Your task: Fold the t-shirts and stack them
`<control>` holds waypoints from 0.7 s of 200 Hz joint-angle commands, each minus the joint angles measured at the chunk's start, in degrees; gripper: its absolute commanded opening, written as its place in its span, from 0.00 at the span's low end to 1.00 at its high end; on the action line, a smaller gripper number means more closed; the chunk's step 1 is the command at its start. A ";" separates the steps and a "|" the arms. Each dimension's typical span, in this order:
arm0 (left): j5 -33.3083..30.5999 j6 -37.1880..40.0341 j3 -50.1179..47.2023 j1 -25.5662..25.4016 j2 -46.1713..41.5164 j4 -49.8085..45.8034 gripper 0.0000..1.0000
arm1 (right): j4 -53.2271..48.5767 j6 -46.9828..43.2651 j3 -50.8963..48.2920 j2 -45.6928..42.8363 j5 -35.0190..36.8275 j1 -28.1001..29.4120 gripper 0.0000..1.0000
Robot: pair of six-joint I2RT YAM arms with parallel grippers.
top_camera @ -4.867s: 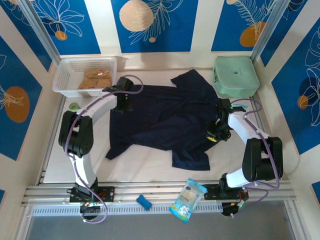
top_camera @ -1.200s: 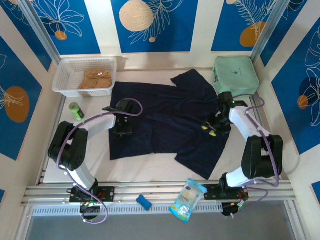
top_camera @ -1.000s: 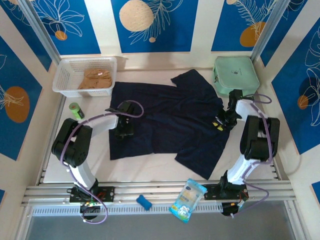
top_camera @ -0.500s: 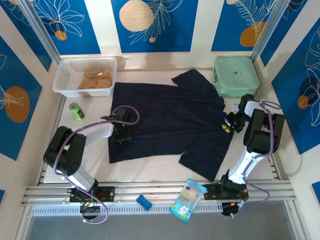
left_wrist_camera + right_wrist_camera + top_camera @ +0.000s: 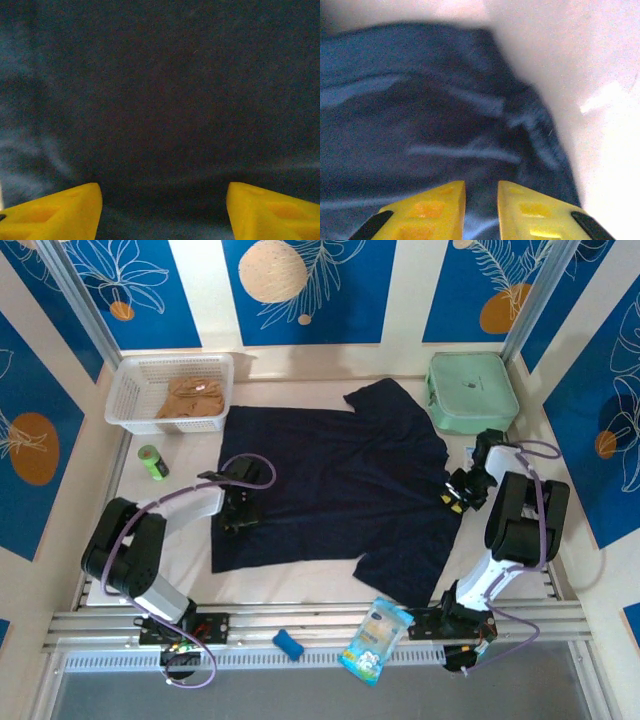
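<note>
Zero folds done: navy t-shirt (image 5: 340,480) lies flat mid-table, tan t-shirt (image 5: 190,398) sits in far-left basket (image 5: 125,390). Left gripper (image 5: 238,512) fingers apart over its left side; right gripper (image 5: 455,495) slightly open over its right edge. Folding and stacking both left.

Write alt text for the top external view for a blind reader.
A navy t-shirt lies spread on a white table, the left gripper at its left edge, the right gripper at its right edge. At the back, a basket holding a tan t-shirt sits left, a mint-green case right.
</note>
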 commanded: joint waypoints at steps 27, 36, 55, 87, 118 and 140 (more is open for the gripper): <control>-3.79 1.14 4.56 -1.24 -8.29 -15.23 0.70 | -9.37 0.31 -4.01 -11.63 6.43 10.65 0.27; -3.25 1.12 4.18 -1.74 -8.61 -15.96 0.69 | -9.47 1.38 -6.36 -12.79 5.84 12.57 0.27; -1.67 0.67 2.52 -3.40 -7.76 -15.87 0.64 | -10.13 4.52 -7.99 -13.18 7.61 18.81 0.26; -0.04 -2.31 -2.13 -5.15 -3.81 -9.98 0.56 | -8.70 6.43 -8.12 -8.59 6.61 21.62 0.16; -6.21 -5.87 -3.14 -5.16 -0.06 -7.54 0.55 | -5.65 6.63 -9.62 -4.03 7.13 21.06 0.15; -9.14 -6.40 -1.95 -4.90 2.87 -6.45 0.56 | -3.40 5.86 -8.25 -0.29 7.31 20.07 0.14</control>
